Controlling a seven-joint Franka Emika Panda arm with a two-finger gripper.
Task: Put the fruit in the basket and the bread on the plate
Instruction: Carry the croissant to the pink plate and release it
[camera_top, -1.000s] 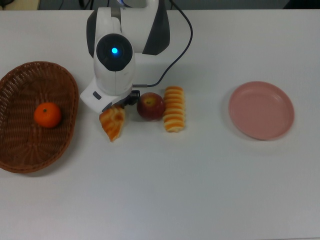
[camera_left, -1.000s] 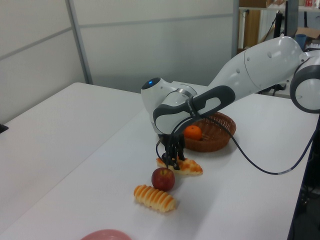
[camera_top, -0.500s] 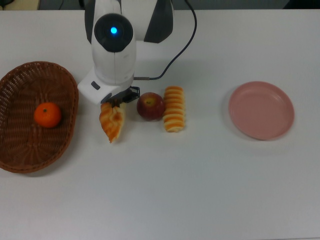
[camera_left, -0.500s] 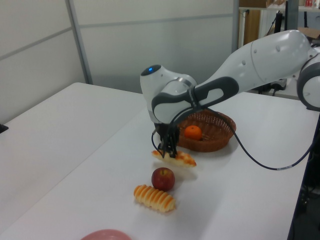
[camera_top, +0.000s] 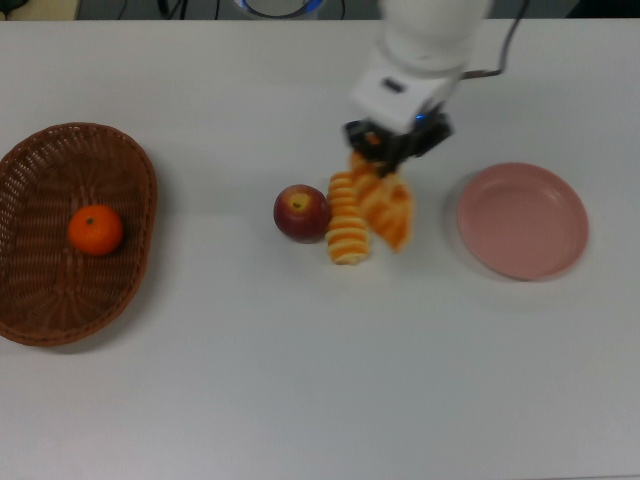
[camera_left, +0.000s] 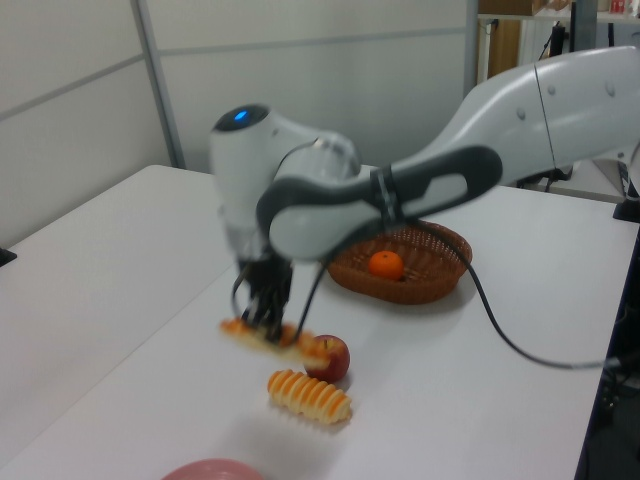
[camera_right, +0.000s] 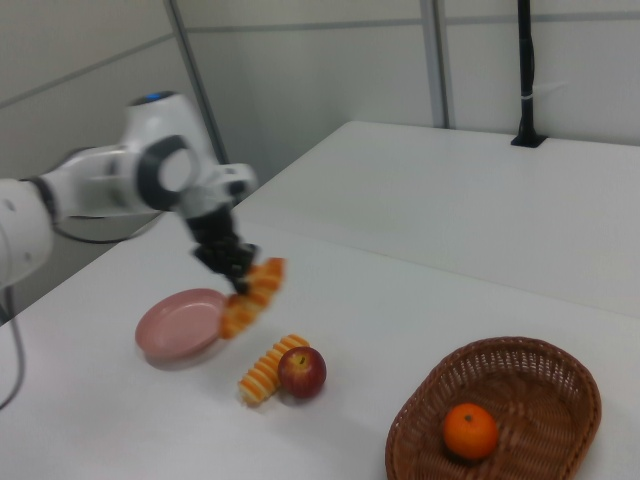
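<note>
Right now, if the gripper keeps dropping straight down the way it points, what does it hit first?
Probably bare table. The gripper points down, shut on the braided loaf, which hangs between the ridged roll and the plate. Depth is unclear; the loaf may clip the roll.

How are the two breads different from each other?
The braided golden loaf hangs in the air, held by the gripper; the ridged striped roll lies on the white table beside the red apple. The loaf has pointed ends; the roll's are blunt. Both are golden-orange and long.

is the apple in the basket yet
No, the apple sits on the table beside the ridged roll in the top view, while the basket holds only the mandarin.
</note>
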